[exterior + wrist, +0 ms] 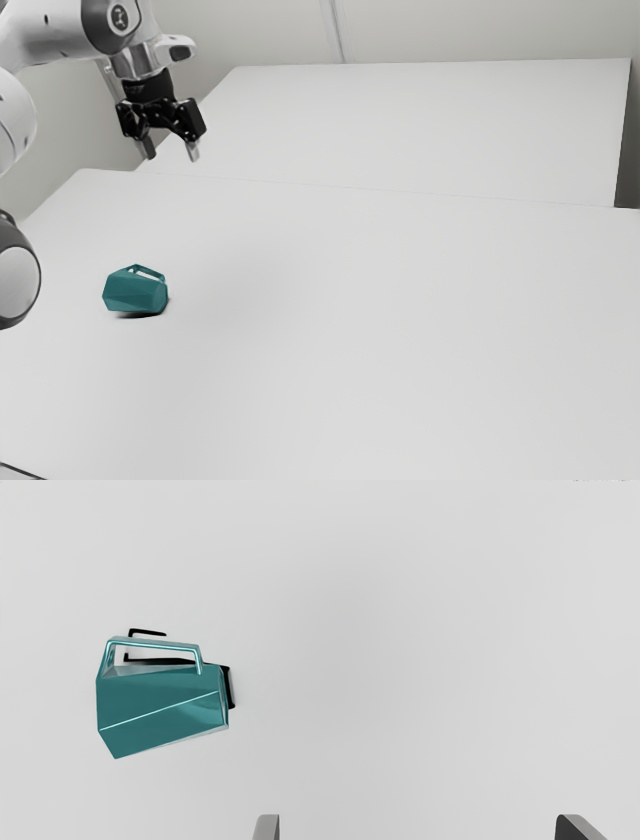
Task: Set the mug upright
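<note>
"Black is the gripper [172, 156], up in the air above the table. How do its jaws stand?"

"Wide apart, with a broad gap between the two fingers [267, 828]. They have hold of nothing; the gap between the tips is empty."

"And just behind them?"

"The white arm [50, 35], coming in from the exterior view's upper left and carrying the jaws at its end, fingertips pointing down toward the table."

"Where's the mug from there?"

"Lower than the jaws and well apart from them. The teal mug [160, 700] lies on its side, clear of both fingers. In the wrist view it sits outside the span between them, off past one finger."

"How is it turned?"

"Its faceted body is tipped over lengthwise. The angular handle [155, 643] is on the upper side of the body in the exterior view. I can't tell which end is the mouth. A dark shadow [231, 695] shows beside it."

"What's it resting on?"

"The white table [400, 350], which spreads out beneath the jaws and on toward the exterior view's right."

"And farthest from the jaws?"

"Beyond the table, a big pale slab [420, 130], and past that a light grey wall [480, 30] with a thin upright strip [337, 32] on it."
</note>
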Available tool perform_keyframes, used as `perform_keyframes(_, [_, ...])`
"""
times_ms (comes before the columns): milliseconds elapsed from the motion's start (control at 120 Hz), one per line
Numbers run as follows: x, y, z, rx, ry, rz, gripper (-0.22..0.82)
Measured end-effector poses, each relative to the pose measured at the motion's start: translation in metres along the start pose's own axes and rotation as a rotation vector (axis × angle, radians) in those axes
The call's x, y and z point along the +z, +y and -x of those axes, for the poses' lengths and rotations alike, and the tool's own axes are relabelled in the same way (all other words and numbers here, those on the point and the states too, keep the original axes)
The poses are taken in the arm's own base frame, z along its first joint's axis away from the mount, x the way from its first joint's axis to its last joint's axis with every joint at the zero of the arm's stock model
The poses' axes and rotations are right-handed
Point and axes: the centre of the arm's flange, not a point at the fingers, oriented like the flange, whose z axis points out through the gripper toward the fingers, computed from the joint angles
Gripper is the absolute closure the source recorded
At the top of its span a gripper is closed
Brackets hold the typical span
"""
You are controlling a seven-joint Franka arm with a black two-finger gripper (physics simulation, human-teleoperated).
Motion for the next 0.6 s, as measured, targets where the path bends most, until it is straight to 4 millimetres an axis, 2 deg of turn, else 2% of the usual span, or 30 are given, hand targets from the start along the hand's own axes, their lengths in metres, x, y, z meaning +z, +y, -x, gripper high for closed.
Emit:
perform_keyframes(225, [0.005, -0.012, 0.001, -0.030, -0.014, -0.038, 0.00])
perform_keyframes(308, [0.017, -0.048, -0.004, -0.083, -0.030, -0.051, 0.00])
perform_keyframes(392, [0.036, -0.104, -0.003, -0.151, -0.044, -0.028, 0.00])
perform_keyframes(433, [0.043, -0.135, 0.003, -0.185, -0.041, 0.002, 0.00])
perform_keyframes(500, [0.057, -0.172, 0.014, -0.217, -0.037, 0.051, 0.00])
perform_keyframes(550, [0.067, -0.194, 0.028, -0.234, -0.033, 0.089, 0.00])
perform_keyframes(600, [0.076, -0.207, 0.044, -0.231, -0.020, 0.125, 0.00])
